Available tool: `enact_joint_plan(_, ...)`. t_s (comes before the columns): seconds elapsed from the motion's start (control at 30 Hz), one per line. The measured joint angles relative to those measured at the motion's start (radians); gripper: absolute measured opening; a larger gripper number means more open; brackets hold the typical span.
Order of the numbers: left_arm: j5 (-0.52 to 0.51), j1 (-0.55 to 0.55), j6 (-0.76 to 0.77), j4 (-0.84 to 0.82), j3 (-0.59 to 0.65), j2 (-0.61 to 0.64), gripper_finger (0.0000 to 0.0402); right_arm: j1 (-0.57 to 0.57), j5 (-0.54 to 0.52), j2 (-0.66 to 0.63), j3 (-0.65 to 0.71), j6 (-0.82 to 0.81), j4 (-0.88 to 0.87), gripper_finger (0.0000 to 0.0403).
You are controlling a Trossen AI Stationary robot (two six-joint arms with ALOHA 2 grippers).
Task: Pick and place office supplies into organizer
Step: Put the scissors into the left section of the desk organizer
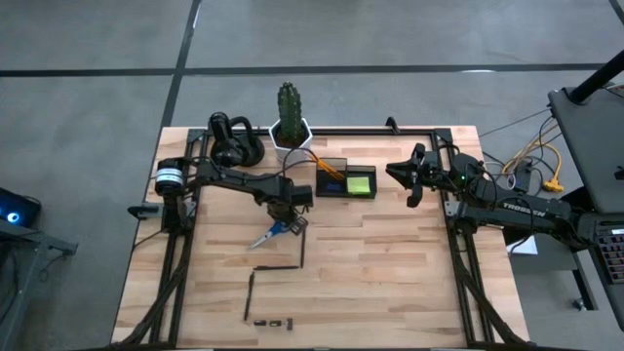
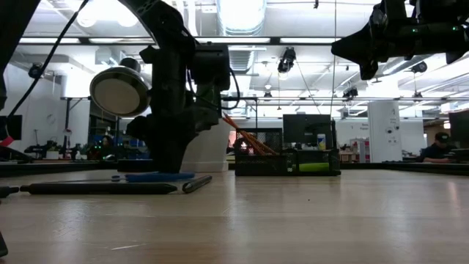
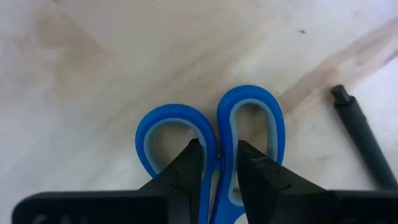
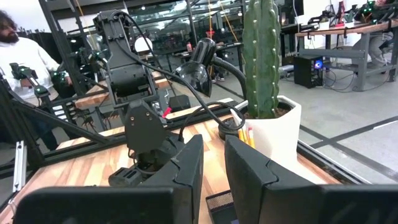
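Left claw (image 3: 216,163): down on the tabletop (image 1: 390,263), fingers pinching the scissors (image 3: 211,134) at the handle loops.
Scissors: flat on the tabletop, near the organizer (image 1: 345,181).
Right claw (image 1: 398,174): raised beside the organizer, fingers narrowly apart, empty.

Overhead, table-level and two wrist cameras all share the wooden table (image 1: 390,263).

Wooden table (image 1: 390,263) with scissors (image 1: 270,233), pens (image 1: 276,264), clips (image 1: 273,322), organizer (image 1: 344,181), cactus pot (image 1: 290,132)

Grey floor (image 1: 88,39); bright ceiling lights (image 2: 242,15)
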State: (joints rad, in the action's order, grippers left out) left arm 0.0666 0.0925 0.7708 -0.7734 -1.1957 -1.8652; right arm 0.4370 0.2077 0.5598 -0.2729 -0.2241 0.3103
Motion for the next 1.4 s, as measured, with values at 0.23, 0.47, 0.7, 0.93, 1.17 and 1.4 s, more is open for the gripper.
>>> enact_joint_plan(0.23, 0.04, -0.002, -0.001, 0.004, -0.003, 0.033, 0.0062, 0.0, 0.0, 0.0, 0.0, 0.0, 0.0, 0.0056)
enact_joint_plan(0.47, 0.048, -0.002, -0.026, 0.008, -0.003, 0.091, 0.0062, 0.0, 0.0, 0.0, 0.0, 0.001, 0.0, 0.0056)
enact_joint_plan(0.7, -0.04, -0.002, -0.024, 0.097, -0.004, 0.177, 0.0061, 0.0, -0.001, -0.001, 0.0, 0.049, -0.006, 0.0056)
enact_joint_plan(0.93, -0.103, 0.004, -0.055, 0.301, -0.004, 0.249, 0.0061, 0.003, -0.001, -0.002, 0.0, 0.049, -0.008, 0.0056)
enact_joint_plan(1.17, -0.138, 0.004, -0.105, 0.516, -0.004, 0.289, 0.0061, 0.003, 0.0, -0.002, 0.0, 0.044, -0.008, 0.0057)
enact_joint_plan(1.4, -0.24, 0.004, -0.184, 0.743, -0.002, 0.287, 0.0061, 0.002, 0.0, -0.001, 0.0, 0.041, -0.015, 0.0057)
